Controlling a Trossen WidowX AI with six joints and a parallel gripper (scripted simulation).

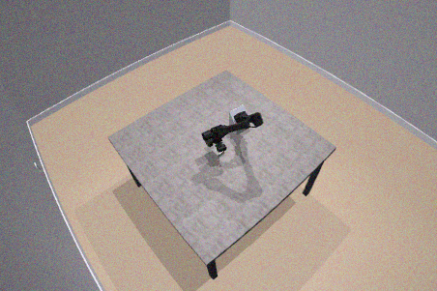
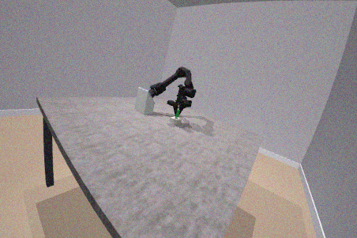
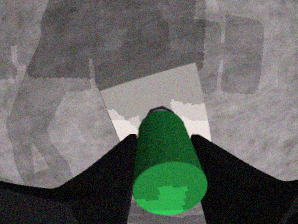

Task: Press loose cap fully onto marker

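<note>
My gripper (image 3: 164, 141) (image 2: 178, 108) (image 1: 220, 146) is shut on the green cap (image 3: 164, 165) (image 2: 178, 111). It holds the cap upright, right over the white holder block (image 3: 127, 99) (image 2: 176, 121). The cap's lower end sits over the marker; only a dark bit of the marker (image 3: 158, 108) shows at the cap's far rim in the wrist view. I cannot tell how far down the cap is on it. In the top view the arm hides the cap and most of the block.
The arm reaches out from a white base block (image 1: 237, 114) (image 2: 144, 101) near the back of the grey table (image 1: 169, 170) (image 2: 138, 167). The arm's shadow falls on the table beside the holder.
</note>
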